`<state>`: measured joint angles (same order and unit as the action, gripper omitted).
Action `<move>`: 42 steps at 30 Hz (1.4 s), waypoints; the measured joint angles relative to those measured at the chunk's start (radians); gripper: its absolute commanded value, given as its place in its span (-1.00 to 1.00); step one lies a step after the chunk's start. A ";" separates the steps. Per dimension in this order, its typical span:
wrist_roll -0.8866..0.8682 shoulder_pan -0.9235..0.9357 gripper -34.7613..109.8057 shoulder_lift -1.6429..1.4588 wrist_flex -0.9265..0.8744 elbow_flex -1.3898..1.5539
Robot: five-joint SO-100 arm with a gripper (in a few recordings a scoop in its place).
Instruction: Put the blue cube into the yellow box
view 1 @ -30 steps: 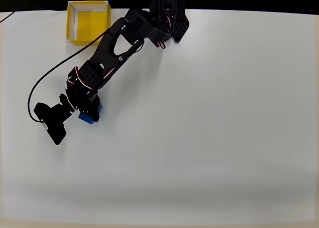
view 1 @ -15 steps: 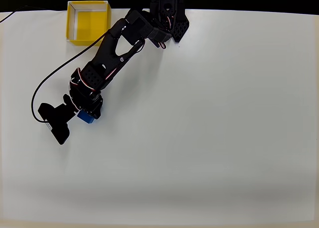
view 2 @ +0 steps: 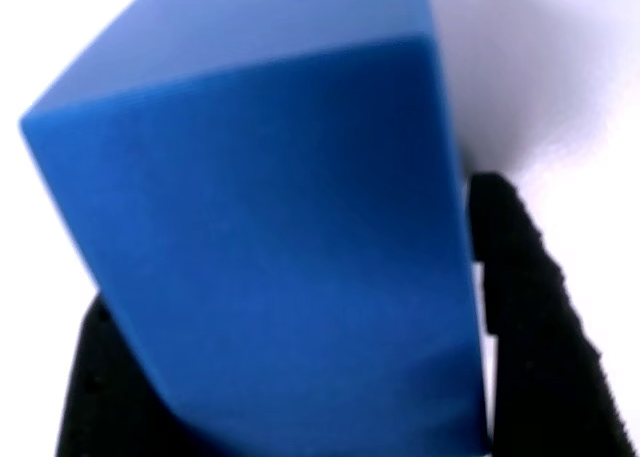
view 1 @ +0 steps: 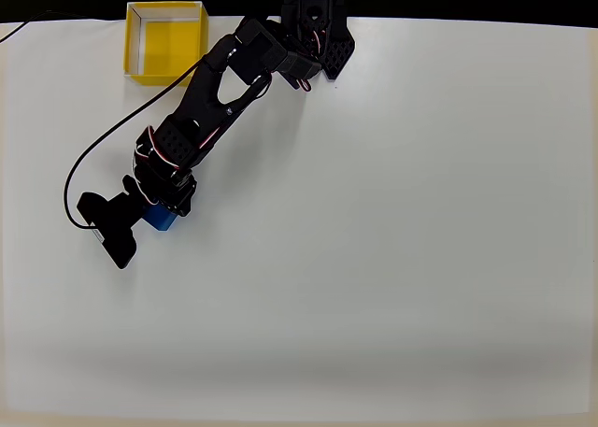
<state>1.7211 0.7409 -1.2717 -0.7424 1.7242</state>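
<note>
The blue cube (view 1: 160,219) peeks out from under the black arm at the left of the white table in the overhead view. My gripper (view 1: 157,212) is shut on it. In the wrist view the blue cube (view 2: 270,237) looms very close, tilted, with a black finger (view 2: 520,317) against its right side and another black finger (view 2: 100,387) at its lower left. The yellow box (view 1: 165,40) sits at the far edge of the table, up and slightly right of the cube, with its yellow floor bare.
The arm's base (view 1: 318,30) stands at the far edge, right of the box. A black cable (view 1: 79,161) loops over the table left of the arm. The white table (view 1: 392,240) spreads wide to the right and toward the near edge.
The gripper has come down slightly over the blue cube. The cube is now held between the fingers.
</note>
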 measured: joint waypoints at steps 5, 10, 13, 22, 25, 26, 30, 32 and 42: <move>0.018 0.000 -0.28 -0.006 0.018 0.000; 0.032 0.000 -0.29 -0.084 0.061 0.002; 0.031 0.000 -0.28 -0.170 0.066 0.002; -0.011 0.103 -0.29 -0.472 0.005 0.002; -0.015 0.190 -0.28 -0.552 -0.046 0.003; -0.015 0.230 -0.28 -0.586 -0.057 0.028; -0.005 0.373 -0.28 -0.690 -0.063 0.130; 0.000 0.443 -0.28 -0.733 -0.074 0.169; 0.000 0.735 -0.28 -0.904 -0.166 0.341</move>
<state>1.7211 1.4757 -2.1752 -0.9081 2.0647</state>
